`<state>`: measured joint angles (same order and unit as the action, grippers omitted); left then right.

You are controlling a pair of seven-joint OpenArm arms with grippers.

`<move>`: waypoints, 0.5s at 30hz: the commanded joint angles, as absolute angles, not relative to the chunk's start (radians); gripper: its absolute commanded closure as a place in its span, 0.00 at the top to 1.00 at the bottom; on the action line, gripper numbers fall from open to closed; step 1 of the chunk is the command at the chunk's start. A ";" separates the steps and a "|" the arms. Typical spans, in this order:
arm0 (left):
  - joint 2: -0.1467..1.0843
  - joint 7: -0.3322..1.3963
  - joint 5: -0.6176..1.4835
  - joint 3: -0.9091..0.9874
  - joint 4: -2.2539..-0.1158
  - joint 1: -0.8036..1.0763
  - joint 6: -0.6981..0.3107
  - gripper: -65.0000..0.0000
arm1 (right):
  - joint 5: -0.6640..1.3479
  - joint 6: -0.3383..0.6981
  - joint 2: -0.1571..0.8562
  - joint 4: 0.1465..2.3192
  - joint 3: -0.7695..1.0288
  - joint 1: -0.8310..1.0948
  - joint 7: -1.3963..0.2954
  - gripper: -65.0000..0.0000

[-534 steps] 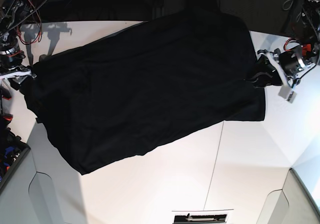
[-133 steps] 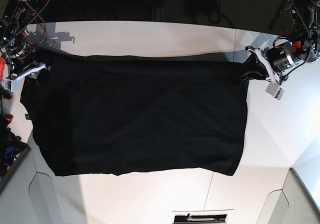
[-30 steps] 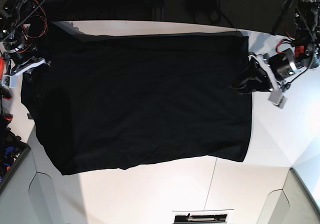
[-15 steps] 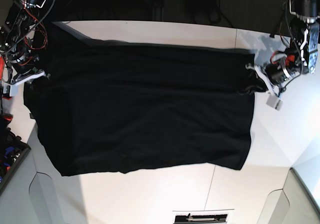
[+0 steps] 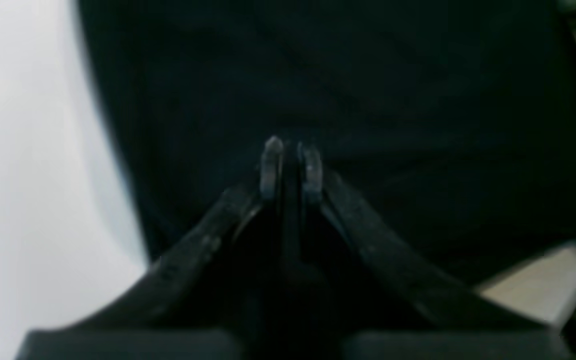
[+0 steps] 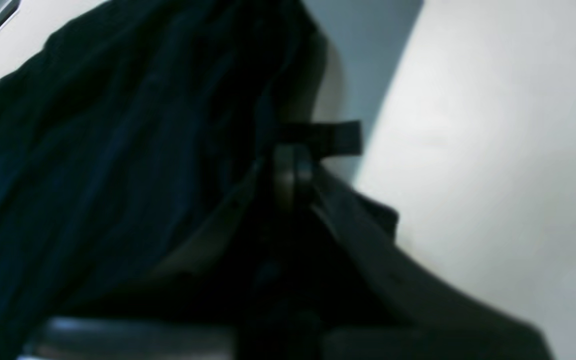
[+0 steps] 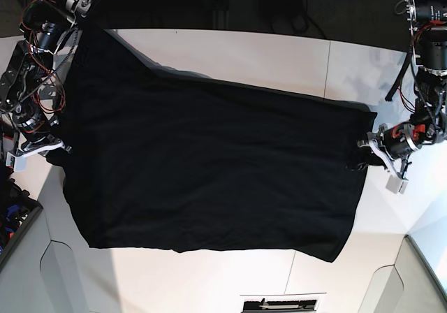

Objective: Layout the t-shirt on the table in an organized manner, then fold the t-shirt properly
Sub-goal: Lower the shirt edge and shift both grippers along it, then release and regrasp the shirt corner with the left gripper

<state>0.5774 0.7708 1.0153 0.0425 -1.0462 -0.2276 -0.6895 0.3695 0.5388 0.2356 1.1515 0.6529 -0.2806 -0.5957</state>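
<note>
Right gripper [image 7: 57, 145], at the base view's left, has its jaws clamped on one side edge of the large black fabric t-shirt [image 7: 209, 166]. The shirt lies spread across the white tabletop [image 7: 279, 51], long axis running between the arms. Left gripper [image 7: 364, 152] pinches the opposite edge. Since half a second ago, the shirt's top edge has tilted and this gripper has dropped lower.
</note>
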 commanded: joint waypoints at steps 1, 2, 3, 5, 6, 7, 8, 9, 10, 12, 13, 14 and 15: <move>0.618 0.763 1.076 0.058 -1.095 -0.240 -0.698 0.09 | 0.405 0.554 0.255 1.198 0.654 -0.298 -0.601 0.00; 0.634 0.780 1.102 0.069 -1.132 -0.221 -0.698 0.09 | 0.427 0.555 0.255 1.234 0.654 -0.284 -0.626 0.00; 0.649 0.801 1.107 0.081 -1.175 -0.199 -0.698 0.09 | 0.456 0.558 0.255 1.276 0.654 -0.261 -0.647 0.00; 0.679 0.837 1.106 0.102 -1.256 -0.144 -0.698 0.09 | 0.504 0.558 0.255 1.368 0.654 -0.200 -0.671 0.00; 0.692 0.839 1.106 0.112 -1.289 -0.112 -0.698 0.09 | 0.521 0.558 0.254 1.410 0.654 -0.170 -0.678 0.00; 0.702 0.836 1.104 0.120 -1.314 -0.084 -0.698 0.09 | 0.531 0.559 0.252 1.447 0.654 -0.141 -0.683 0.00; 0.706 0.833 1.093 0.126 -1.329 -0.063 -0.698 0.09 | 0.536 0.559 0.251 1.474 0.654 -0.115 -0.682 0.00; 0.707 0.819 1.073 0.128 -1.335 -0.048 -0.698 0.09 | 0.542 0.562 0.251 1.490 0.653 -0.094 -0.682 0.00; 0.706 0.791 1.046 0.129 -1.335 -0.036 -0.698 0.09 | 0.542 0.562 0.252 1.494 0.653 -0.077 -0.681 0.00; 0.699 0.701 0.976 0.129 -1.335 -0.010 -0.698 0.09 | 0.533 0.562 0.252 1.488 0.653 -0.047 -0.672 0.00; 0.694 0.660 0.938 0.128 -1.335 0.002 -0.698 0.09 | 0.527 0.562 0.252 1.478 0.653 -0.033 -0.665 0.00; 0.685 0.626 0.907 0.128 -1.335 0.008 -0.698 0.06 | 0.522 0.562 0.252 1.464 0.652 -0.019 -0.656 0.00; 0.674 0.609 0.878 0.128 -1.335 0.009 -0.698 0.02 | 0.516 0.562 0.252 1.448 0.652 -0.010 -0.649 0.00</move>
<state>0.6579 0.6308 0.8570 0.1192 -1.3205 0.0227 -0.6888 0.5076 0.5579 0.2352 1.4342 0.6495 -0.0048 -0.6655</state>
